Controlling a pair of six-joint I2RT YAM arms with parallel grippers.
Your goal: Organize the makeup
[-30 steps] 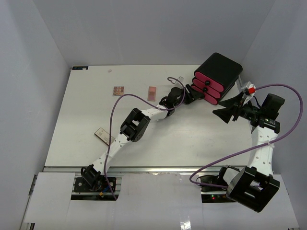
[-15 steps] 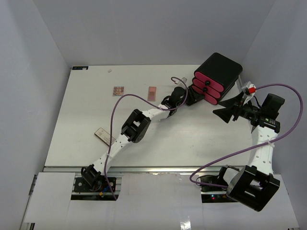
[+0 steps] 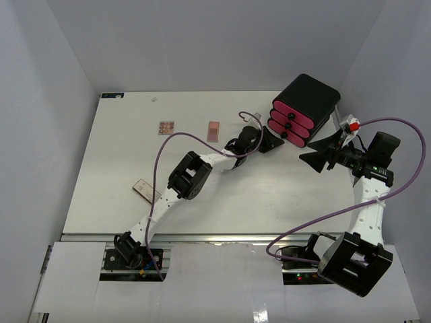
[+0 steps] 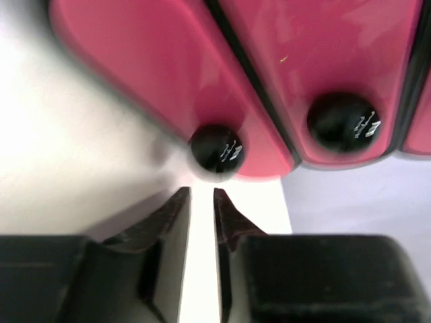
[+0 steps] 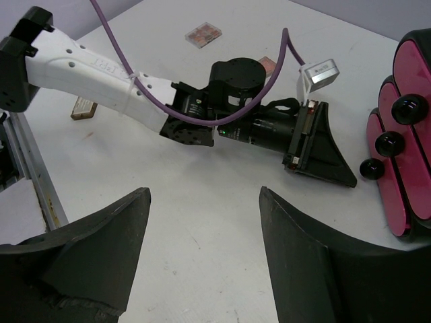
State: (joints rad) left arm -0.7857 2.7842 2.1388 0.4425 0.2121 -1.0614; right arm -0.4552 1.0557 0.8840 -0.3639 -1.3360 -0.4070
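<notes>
My left gripper [image 3: 275,140] sits low on the table, just in front of the lowest pink drawer's black knob [image 4: 215,151]. Its fingers [image 4: 176,222] stand almost together with nothing between them, and the knob lies just beyond the tips. My right gripper [image 3: 314,159] is open and empty, hovering above the table right of the box; its gap shows in the right wrist view [image 5: 203,192]. Makeup lies on the table: a tan-pink eyeshadow palette [image 3: 166,127] [image 5: 203,33], a small pink flat piece [image 3: 213,130] and a brown rectangular case [image 3: 145,190] [image 5: 84,108].
The black box with three pink drawers [image 3: 308,94] stands at the back right, its drawer fronts [image 5: 412,128] facing the left gripper. A tiny pale item [image 3: 155,99] lies near the table's back edge. Grey walls close in on three sides.
My left gripper closed most of the way and shifted a little toward the table's front edge, so the knob shows again. The right arm has not moved.
</notes>
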